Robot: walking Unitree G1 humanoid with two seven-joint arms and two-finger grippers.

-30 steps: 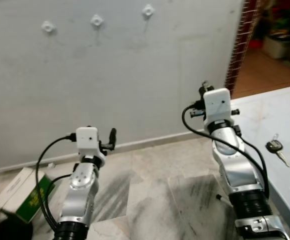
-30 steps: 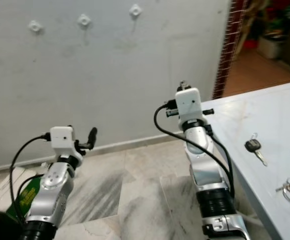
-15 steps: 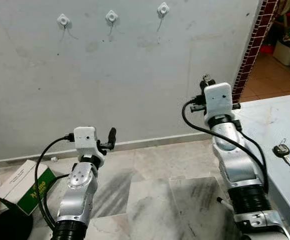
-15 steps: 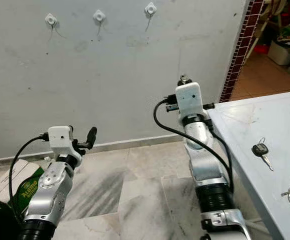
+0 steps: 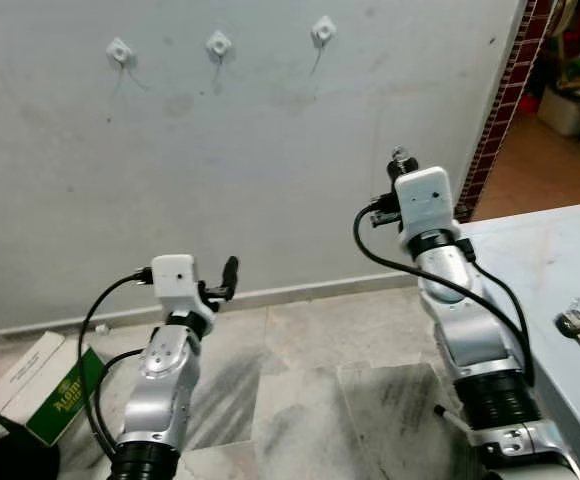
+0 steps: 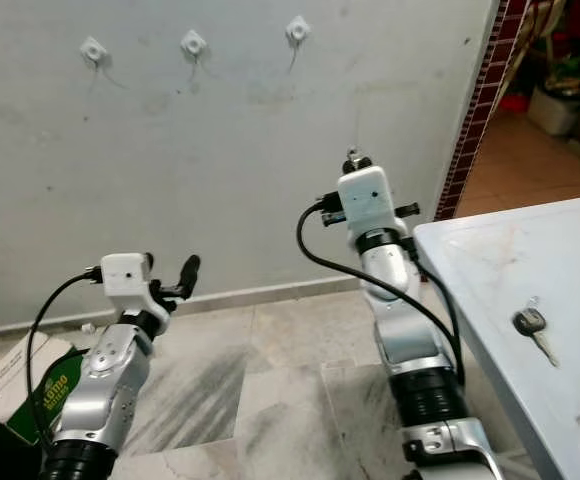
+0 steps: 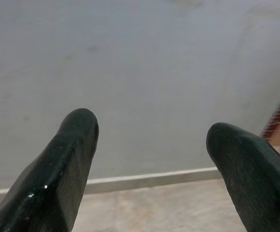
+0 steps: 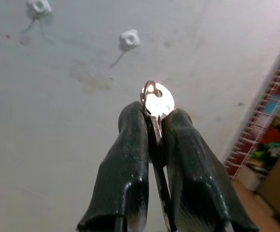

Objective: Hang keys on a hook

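1. The right claw [image 8: 154, 145] is clamped on a silver key [image 8: 158, 104]; the key's rounded head, with a hole and a thin ring, protrudes beyond the fingertips.
2. The right claw [image 5: 403, 160] is raised at centre frame, below the wall hooks.
3. Three white hooks sit in a row at the upper left of the wall; the nearest is the right-hand hook [image 5: 323, 29].
4. The left claw [image 7: 149, 140] is spread wide and empty, low in the frame.
5. A black-headed key [image 5: 576, 325] lies on the desk [image 5: 540, 260] at right.
6. A green-and-white carton [image 5: 42, 385] lies on the floor, lower left.
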